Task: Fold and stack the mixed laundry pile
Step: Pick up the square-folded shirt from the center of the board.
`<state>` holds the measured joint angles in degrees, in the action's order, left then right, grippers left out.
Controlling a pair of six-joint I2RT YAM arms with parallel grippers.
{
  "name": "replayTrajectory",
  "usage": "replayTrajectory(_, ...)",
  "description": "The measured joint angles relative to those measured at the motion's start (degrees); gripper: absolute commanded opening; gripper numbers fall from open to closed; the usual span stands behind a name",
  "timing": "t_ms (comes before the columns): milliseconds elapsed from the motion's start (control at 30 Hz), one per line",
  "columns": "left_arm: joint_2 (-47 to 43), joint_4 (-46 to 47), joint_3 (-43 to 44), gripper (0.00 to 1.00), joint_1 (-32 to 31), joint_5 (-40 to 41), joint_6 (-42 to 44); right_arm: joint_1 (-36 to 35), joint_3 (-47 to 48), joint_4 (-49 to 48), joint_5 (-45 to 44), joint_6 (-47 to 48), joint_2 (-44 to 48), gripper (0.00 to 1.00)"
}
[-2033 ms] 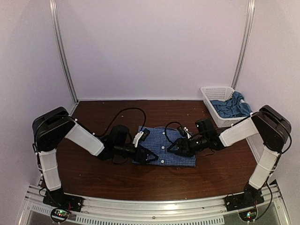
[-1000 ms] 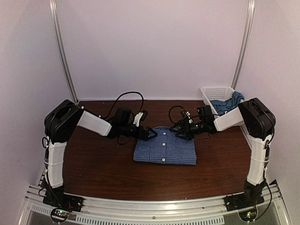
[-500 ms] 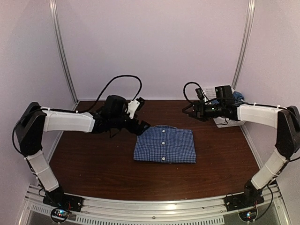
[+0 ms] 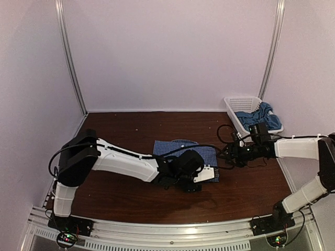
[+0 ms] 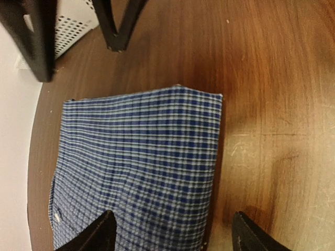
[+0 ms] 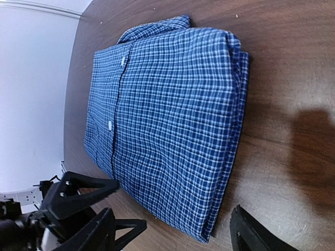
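Observation:
The blue-and-white checked shirt (image 4: pixel 174 147) lies folded flat mid-table, buttons up. My left arm stretches across it, hiding its middle. The left gripper (image 4: pixel 207 175) hovers at the shirt's near right corner. In the left wrist view the left gripper (image 5: pixel 175 232) is open, its tips straddling the folded edge of the shirt (image 5: pixel 141 157) without gripping it. My right gripper (image 4: pixel 226 155) sits low at the shirt's right edge. It is open too (image 6: pixel 170 222), with the shirt (image 6: pixel 167 115) in front of it. The teal t-shirt (image 4: pixel 257 118) lies bunched in the basket.
The white lattice basket (image 4: pixel 239 101) stands at the back right corner, and its wall (image 5: pixel 73 26) shows in the left wrist view. The two grippers are close together; the left gripper's fingers (image 6: pixel 78 193) show in the right wrist view. Dark wood table (image 4: pixel 115 125); side walls close.
Both arms have moved from the back of the table to the shirt's right side, the left one sweeping across it. Both jaws have narrowed slightly. The shirt has stayed put.

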<state>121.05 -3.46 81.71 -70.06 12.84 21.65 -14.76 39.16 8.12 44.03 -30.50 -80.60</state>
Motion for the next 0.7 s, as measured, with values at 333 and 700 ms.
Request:
replayTrajectory(333,11.32,-1.01,10.73,0.35,-4.63,9.07,8.24,1.27,-7.58,-4.76,0.11,-3.89,0.76,0.74)
replayTrajectory(700,10.01,3.63,6.27,0.0,-1.99,4.81,6.82,0.98,-8.37,-11.91,1.66,-8.39,-3.39,0.88)
